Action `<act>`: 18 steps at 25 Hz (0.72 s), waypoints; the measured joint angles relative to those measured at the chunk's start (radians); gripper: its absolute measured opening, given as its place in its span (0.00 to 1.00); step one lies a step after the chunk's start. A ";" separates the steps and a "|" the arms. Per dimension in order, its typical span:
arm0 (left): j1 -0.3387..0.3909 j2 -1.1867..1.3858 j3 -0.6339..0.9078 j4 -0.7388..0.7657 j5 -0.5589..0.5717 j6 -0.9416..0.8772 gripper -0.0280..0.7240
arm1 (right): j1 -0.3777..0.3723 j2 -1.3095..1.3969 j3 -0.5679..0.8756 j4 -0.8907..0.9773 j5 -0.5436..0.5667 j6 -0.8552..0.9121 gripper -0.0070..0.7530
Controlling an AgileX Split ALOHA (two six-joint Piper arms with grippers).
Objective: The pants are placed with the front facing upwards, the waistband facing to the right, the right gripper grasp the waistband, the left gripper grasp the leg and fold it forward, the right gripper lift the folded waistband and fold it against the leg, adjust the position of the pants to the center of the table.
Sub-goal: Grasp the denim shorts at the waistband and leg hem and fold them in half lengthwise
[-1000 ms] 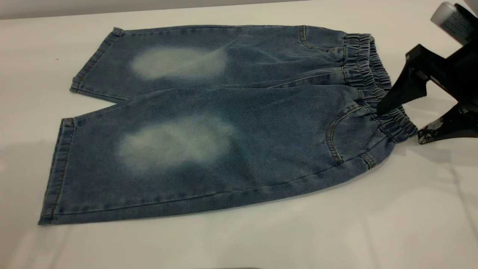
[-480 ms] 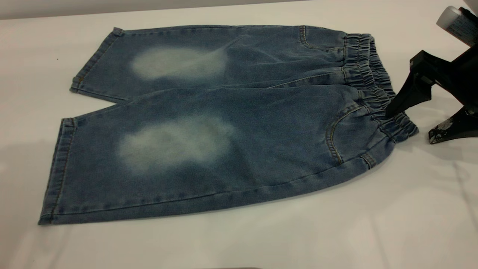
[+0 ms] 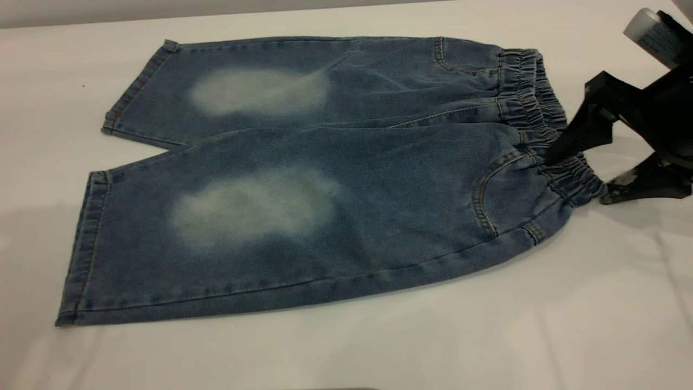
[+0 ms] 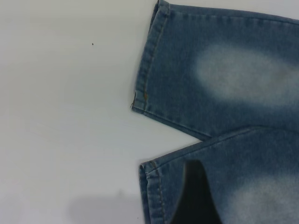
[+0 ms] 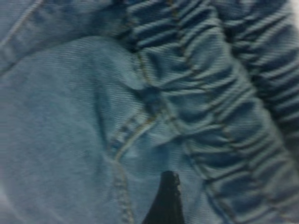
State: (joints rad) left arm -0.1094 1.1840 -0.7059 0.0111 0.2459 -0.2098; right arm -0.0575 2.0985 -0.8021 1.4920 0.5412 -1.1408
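Observation:
The blue denim pants point(image 3: 325, 179) lie flat and front up on the white table point(image 3: 379, 352), with the cuffs at the left and the gathered waistband point(image 3: 533, 108) at the right. My right gripper point(image 3: 578, 177) is open at the near end of the waistband. Its upper finger point(image 3: 576, 138) hovers over the ruffles and its lower finger point(image 3: 639, 187) is on the table just beyond the fabric edge. In the right wrist view one fingertip point(image 5: 167, 196) hangs over the denim next to the waistband point(image 5: 210, 102). My left gripper point(image 4: 233, 205) is open above the near leg point(image 4: 243, 177), close to its cuff point(image 4: 149, 186).
The far leg's cuff point(image 4: 147, 70) lies next to bare table point(image 4: 65, 116). The table's back edge point(image 3: 216, 13) runs behind the pants. White table surface surrounds the pants to the front and left.
The right gripper drew back to the right half a second ago, then came left again onto the waistband's near end. The pants have not moved.

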 joint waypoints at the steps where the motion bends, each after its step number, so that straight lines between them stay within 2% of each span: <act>1: 0.000 0.000 0.000 0.000 0.000 0.000 0.68 | 0.000 0.006 0.000 0.027 0.012 -0.027 0.79; 7: 0.000 0.000 0.000 0.000 0.000 0.000 0.68 | 0.000 0.033 -0.001 0.196 0.177 -0.237 0.79; 12: 0.000 0.000 0.000 0.000 0.000 0.000 0.68 | 0.000 0.035 -0.001 0.231 0.267 -0.292 0.76; 15: 0.000 0.000 0.000 0.000 0.000 0.001 0.68 | 0.000 0.035 -0.001 0.222 0.271 -0.286 0.68; 18: 0.000 0.000 0.000 0.000 0.000 0.001 0.68 | 0.000 0.035 -0.001 0.199 0.271 -0.265 0.53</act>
State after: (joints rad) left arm -0.1094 1.1840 -0.7059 0.0111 0.2459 -0.2088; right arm -0.0575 2.1336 -0.8033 1.6911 0.8119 -1.4062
